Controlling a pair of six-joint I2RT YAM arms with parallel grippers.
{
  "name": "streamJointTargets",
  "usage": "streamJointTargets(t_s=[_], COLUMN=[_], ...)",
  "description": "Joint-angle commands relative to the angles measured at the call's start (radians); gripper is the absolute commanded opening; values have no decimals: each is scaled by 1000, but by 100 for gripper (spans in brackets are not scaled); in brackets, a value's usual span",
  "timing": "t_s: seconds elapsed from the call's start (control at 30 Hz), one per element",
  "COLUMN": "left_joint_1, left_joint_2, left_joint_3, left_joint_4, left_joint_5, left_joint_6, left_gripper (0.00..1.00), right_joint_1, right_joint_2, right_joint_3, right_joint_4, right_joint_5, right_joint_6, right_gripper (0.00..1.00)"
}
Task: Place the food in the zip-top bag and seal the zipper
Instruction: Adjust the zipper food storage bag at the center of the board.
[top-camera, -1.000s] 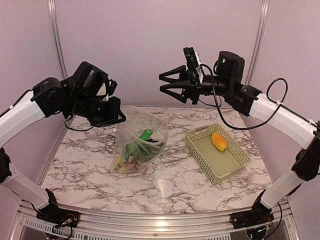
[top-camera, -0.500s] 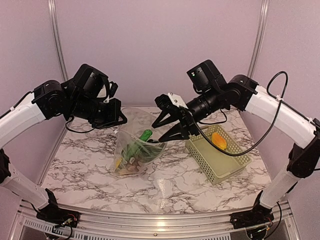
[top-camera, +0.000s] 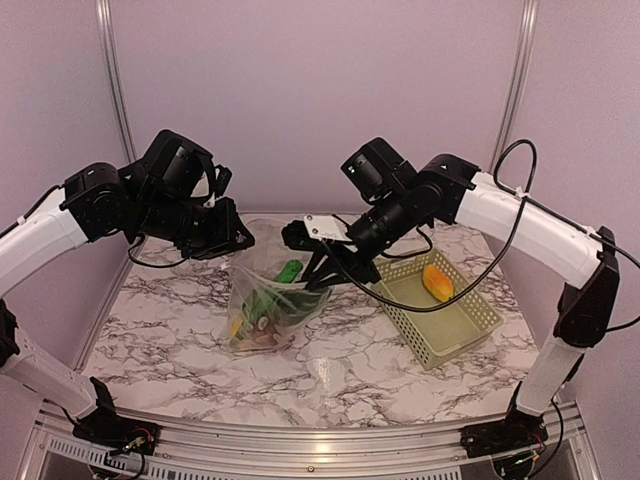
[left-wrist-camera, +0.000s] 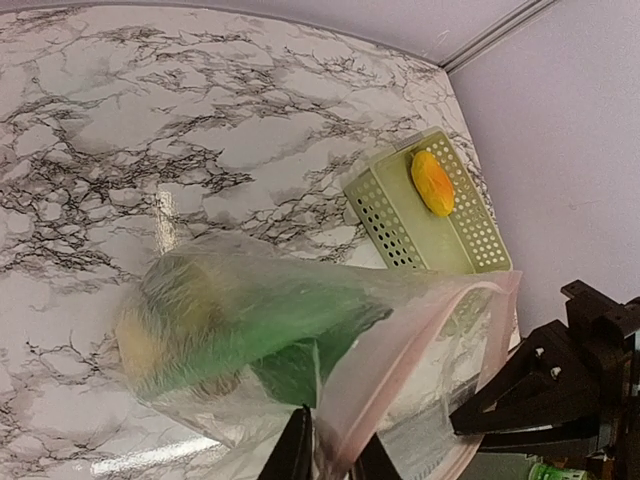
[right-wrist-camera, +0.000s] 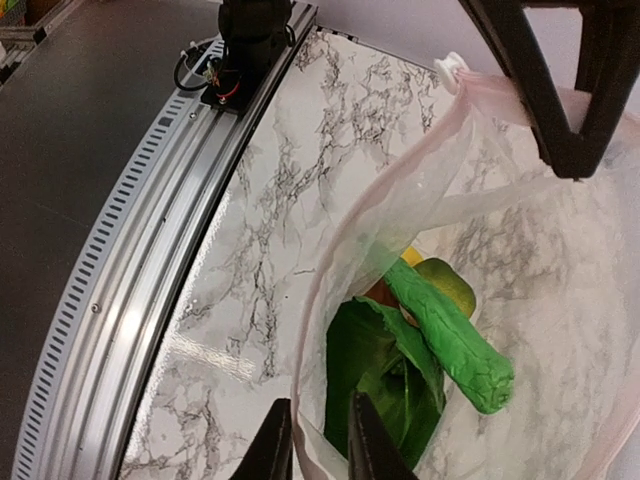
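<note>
The clear zip-top bag (top-camera: 262, 258) hangs open over the table, holding the green leafy vegetable (right-wrist-camera: 452, 345), a yellow fruit (right-wrist-camera: 448, 282) and other pieces at its bottom. My left gripper (top-camera: 232, 240) is shut on the bag's far rim, seen in its wrist view (left-wrist-camera: 335, 445) pinching the pinkish zipper strip (left-wrist-camera: 420, 330). My right gripper (top-camera: 302, 262) is at the near side of the mouth, its jaws (right-wrist-camera: 318, 432) narrow with the rim between them. The whitish slider tab (right-wrist-camera: 452, 66) sits at the rim's end. The orange-yellow piece (top-camera: 437, 281) lies in the basket.
The pale green lattice basket (top-camera: 396, 292) stands right of the bag, also in the left wrist view (left-wrist-camera: 385, 210). The table's front rail and an arm base (right-wrist-camera: 240, 40) show in the right wrist view.
My right arm swung down and left from high above the bag's right side to the bag's mouth, and its jaws went from wide open to narrow on the rim. The left gripper stayed holding the bag.
</note>
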Motion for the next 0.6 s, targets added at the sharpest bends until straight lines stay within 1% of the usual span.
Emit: streamJointTargets(t_s=[0.0,0.03,0.1,0.23,0.33,0.4,0.53,0.57], left_joint_1=[5,5,4,5,5,5,6,5], left_joint_2=[-30,-26,-18,14,30,30,36,39], left_joint_3=[6,11,17,47,53,58,88,94], left_joint_4=[11,9,4,-58,-101,-108,-137,-143], left_joint_5=[-23,-23,-23,-33,-40,-40,-76,-91], left_joint_6=[11,21,55,126,145,149,154,155], left_gripper=[20,23,26,26,22,20,12,8], right_joint_1=[17,21,25,32,32,32,32,31], right_joint_2=[59,72,86,104,126,130,108,94], right_joint_3=[126,146,178,231,283,281,265,249], right_joint_4=[-48,-58,-74,-82,-131,-152,-136,-122], right_joint_5=[23,22,13,23,18,12,-10,-11], right_joint_6=[0,-1,-8,3,-4,-21,-43,-52], right_gripper=[9,7,5,0,0,0,0,0])
